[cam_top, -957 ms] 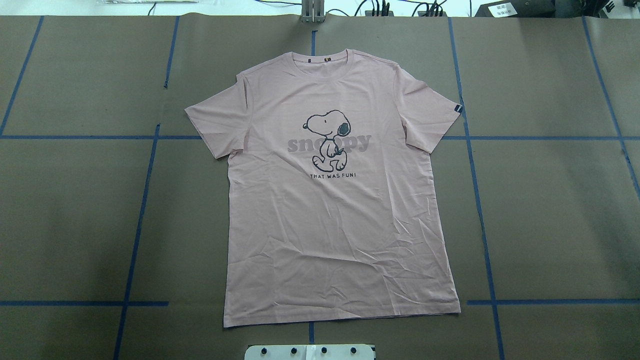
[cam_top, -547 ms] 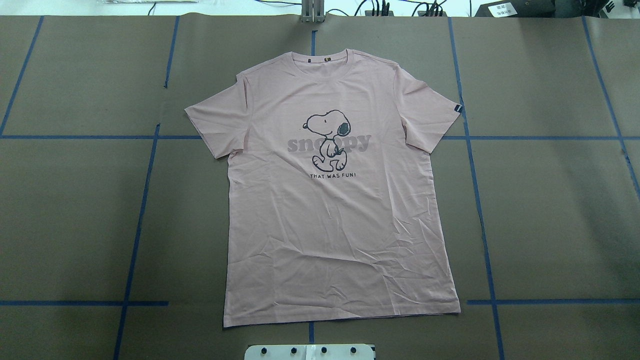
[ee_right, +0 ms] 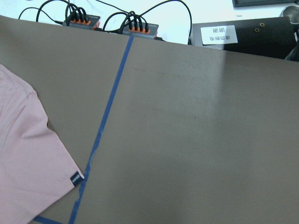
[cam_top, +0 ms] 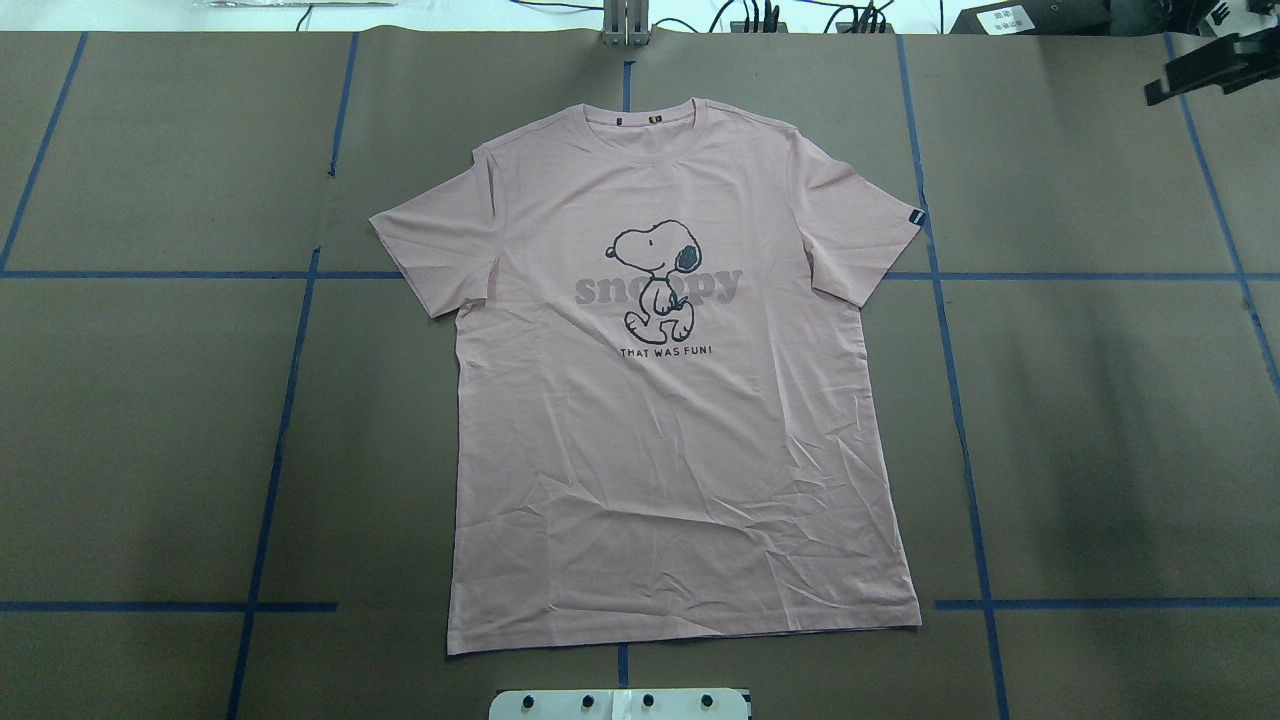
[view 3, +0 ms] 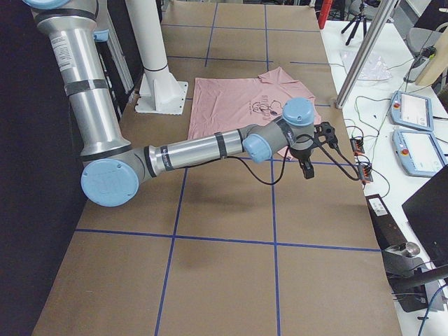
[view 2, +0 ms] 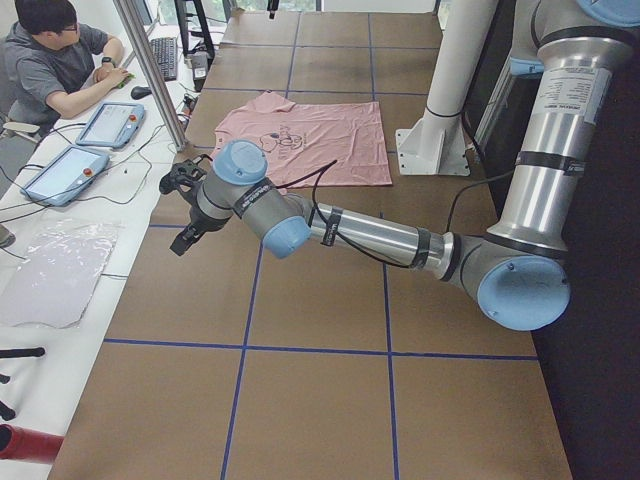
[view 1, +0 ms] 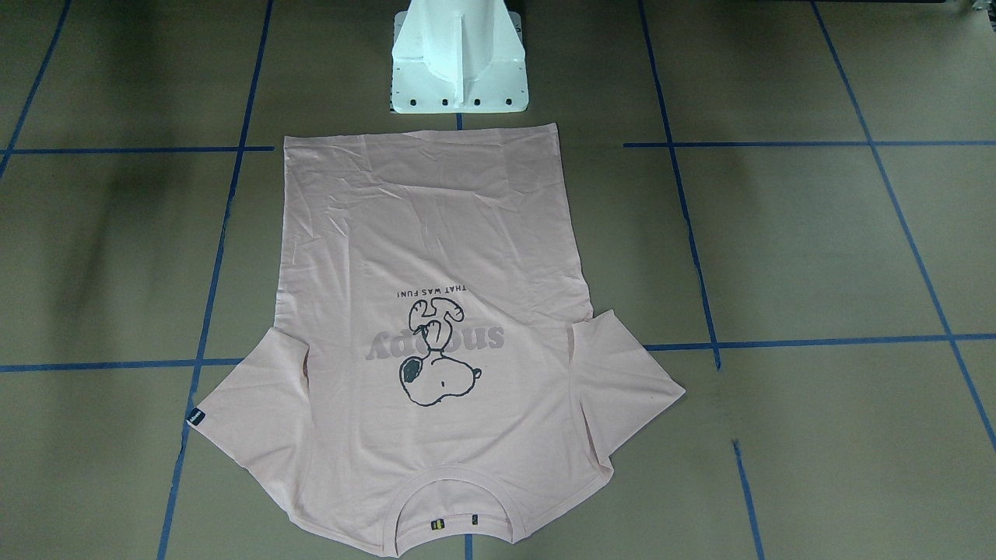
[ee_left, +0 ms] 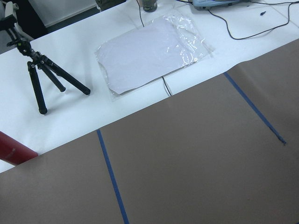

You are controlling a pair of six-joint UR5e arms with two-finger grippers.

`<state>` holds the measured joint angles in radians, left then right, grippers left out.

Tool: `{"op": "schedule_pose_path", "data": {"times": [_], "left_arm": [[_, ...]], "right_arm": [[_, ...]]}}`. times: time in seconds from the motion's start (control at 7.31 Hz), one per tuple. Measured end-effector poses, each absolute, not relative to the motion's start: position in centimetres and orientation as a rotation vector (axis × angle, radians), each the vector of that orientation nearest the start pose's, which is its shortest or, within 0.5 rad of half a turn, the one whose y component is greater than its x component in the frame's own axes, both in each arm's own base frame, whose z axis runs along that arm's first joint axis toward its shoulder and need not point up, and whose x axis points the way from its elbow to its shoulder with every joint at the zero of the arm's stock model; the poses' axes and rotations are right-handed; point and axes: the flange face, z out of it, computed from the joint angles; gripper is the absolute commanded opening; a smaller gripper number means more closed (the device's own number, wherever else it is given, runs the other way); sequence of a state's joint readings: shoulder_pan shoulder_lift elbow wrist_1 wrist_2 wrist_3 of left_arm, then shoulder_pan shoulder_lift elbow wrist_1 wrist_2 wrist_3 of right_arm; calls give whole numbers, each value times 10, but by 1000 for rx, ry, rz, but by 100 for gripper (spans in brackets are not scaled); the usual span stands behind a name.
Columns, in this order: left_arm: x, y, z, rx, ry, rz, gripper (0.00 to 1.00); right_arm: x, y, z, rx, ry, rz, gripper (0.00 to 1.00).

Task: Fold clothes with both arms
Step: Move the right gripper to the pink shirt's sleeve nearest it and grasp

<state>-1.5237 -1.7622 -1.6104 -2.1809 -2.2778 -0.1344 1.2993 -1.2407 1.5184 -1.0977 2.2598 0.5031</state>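
Note:
The pale pink T-shirt point(cam_top: 670, 400) lies flat and print side up in the middle of the brown table, collar at the far edge and hem toward the robot base. The front-facing view shows the T-shirt point(view 1: 436, 327) spread with both sleeves out. My right gripper point(cam_top: 1195, 72) hovers over the far right corner, well clear of the right sleeve point(ee_right: 28, 163); it is open. The side view has the right gripper point(view 3: 308, 168) above the table. My left gripper point(view 2: 182, 240) hangs over the far left edge, away from the shirt; it is open.
The white pedestal base point(view 1: 459, 70) stands just behind the hem. Blue tape lines cross the brown paper. A black tripod point(ee_left: 42, 79) and a plastic bag point(ee_left: 149, 53) lie past the far edge on the left, cable plugs point(ee_right: 112, 23) past the far edge. A person point(view 2: 60, 65) sits by tablets.
A black part of my right gripper has come into the overhead view at the far right corner. The T-shirt has not moved.

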Motion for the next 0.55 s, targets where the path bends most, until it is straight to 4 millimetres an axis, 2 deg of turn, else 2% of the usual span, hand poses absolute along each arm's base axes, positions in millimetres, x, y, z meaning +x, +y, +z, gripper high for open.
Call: {"op": "schedule_pose_path", "data": {"times": [0.14, 0.27, 0.41, 0.55], "left_arm": [[-37, -588, 465, 741, 735, 225, 100], [-36, -588, 464, 743, 736, 228, 100], [-35, -588, 462, 748, 736, 231, 100], [-35, -588, 461, 753, 737, 233, 100]], "right_arm": [[-163, -650, 429, 436, -873, 6, 99], [-225, -656, 421, 447, -864, 57, 96], [-279, -654, 423, 465, -849, 95, 90], [-319, -647, 433, 479, -843, 128, 85]]}}
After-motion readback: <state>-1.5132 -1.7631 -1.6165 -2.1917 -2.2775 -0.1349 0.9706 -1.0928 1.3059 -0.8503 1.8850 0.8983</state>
